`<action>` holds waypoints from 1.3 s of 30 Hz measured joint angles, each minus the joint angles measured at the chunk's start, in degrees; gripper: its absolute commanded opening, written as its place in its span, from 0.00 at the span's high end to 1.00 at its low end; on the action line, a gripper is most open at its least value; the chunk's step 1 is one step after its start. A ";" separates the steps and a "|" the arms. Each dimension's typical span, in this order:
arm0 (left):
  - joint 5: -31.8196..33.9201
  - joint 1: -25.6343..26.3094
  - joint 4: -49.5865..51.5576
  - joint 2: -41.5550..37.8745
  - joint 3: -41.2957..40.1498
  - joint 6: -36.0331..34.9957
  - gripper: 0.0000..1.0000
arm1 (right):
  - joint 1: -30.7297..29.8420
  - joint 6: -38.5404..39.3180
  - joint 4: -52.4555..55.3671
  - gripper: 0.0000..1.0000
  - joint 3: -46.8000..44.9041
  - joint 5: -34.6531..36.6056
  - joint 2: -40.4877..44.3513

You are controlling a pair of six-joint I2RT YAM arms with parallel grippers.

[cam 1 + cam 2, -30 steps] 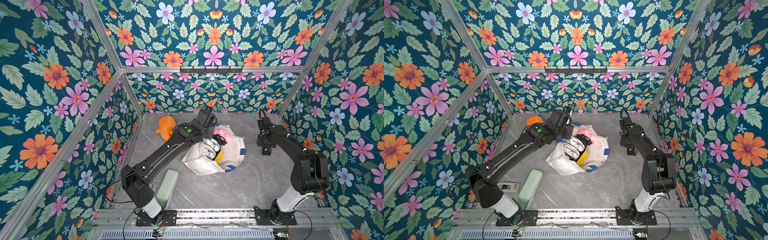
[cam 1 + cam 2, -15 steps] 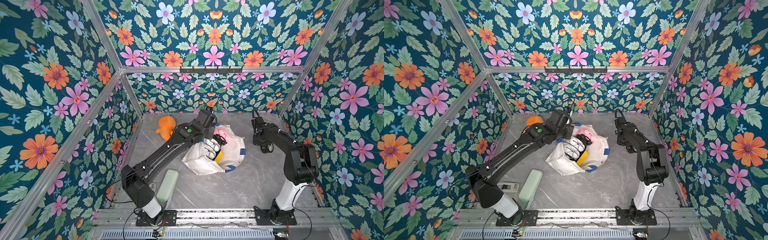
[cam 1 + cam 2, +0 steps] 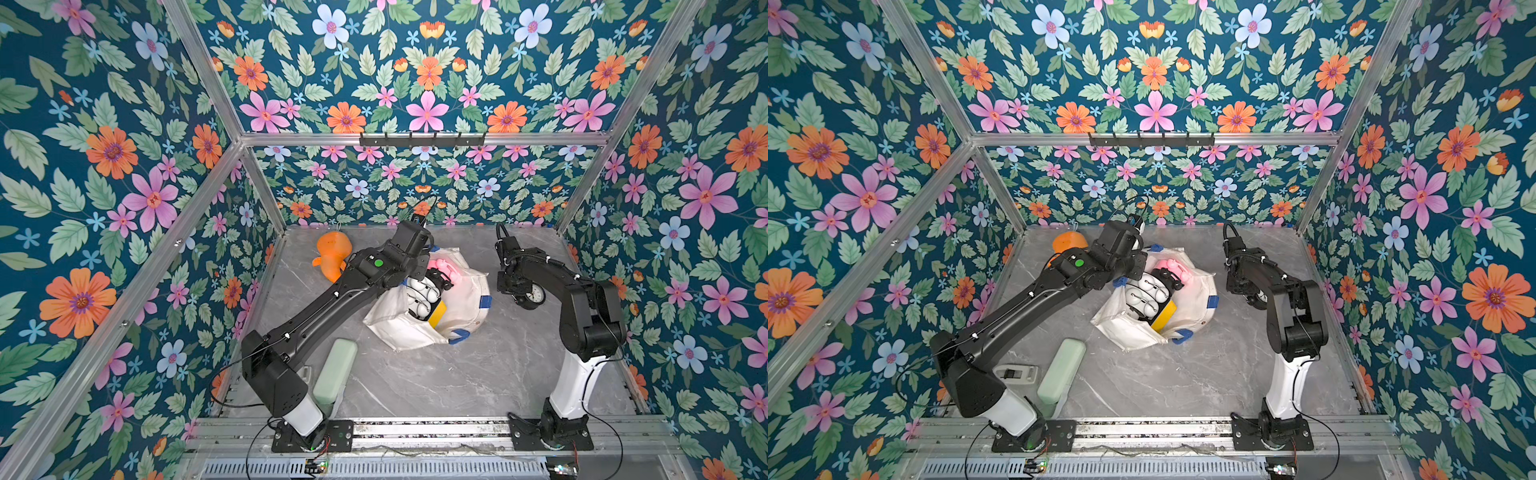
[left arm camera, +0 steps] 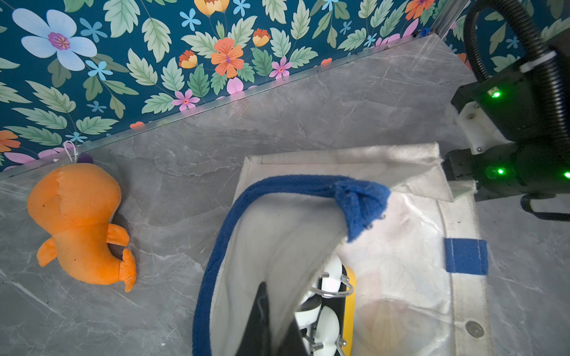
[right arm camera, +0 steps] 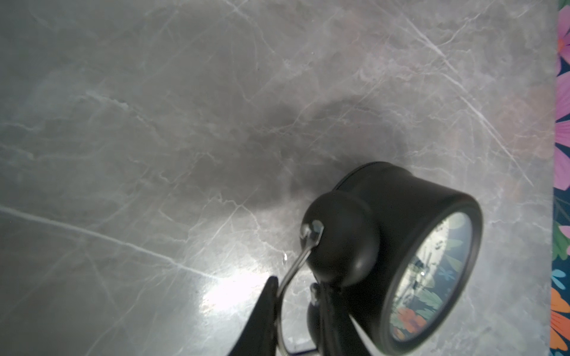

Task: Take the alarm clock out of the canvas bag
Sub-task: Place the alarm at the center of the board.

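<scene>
Noting grey table (image 3: 436, 386): canvas bag (image 3: 465, 291) slumped mid-table, mouth open, other items inside. L gripper (image 4: 274, 323) pressed shut on bag's rim fabric by blue strap (image 4: 216, 246). Black alarm clock (image 3: 535, 296) out of bag, on tabletop to bag's rt, apart from it, directly under R gripper (image 5: 293, 320). Wire handle (image 5: 293, 265) lies against one finger (image 5: 265, 308). R jaws partly open; spreading or closing: can't tell.
</scene>
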State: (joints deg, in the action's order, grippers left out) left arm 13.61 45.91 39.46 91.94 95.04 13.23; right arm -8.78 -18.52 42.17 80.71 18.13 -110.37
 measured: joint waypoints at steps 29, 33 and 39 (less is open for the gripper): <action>-0.02 0.02 -0.15 -1.07 -0.63 0.42 1.00 | -0.02 -0.85 -2.27 0.48 -7.72 -6.56 14.45; -0.72 0.00 -1.18 -2.34 -2.43 0.28 1.00 | -0.02 -1.90 -6.25 0.46 -13.27 -7.98 25.24; -4.09 -0.02 -5.22 -5.86 -7.28 -1.42 1.00 | 0.04 -3.91 -11.23 0.46 -22.16 -14.56 40.11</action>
State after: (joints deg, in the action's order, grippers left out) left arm 9.52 45.89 34.24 86.08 87.77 11.81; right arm -8.73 -22.44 30.94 58.54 3.57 -70.26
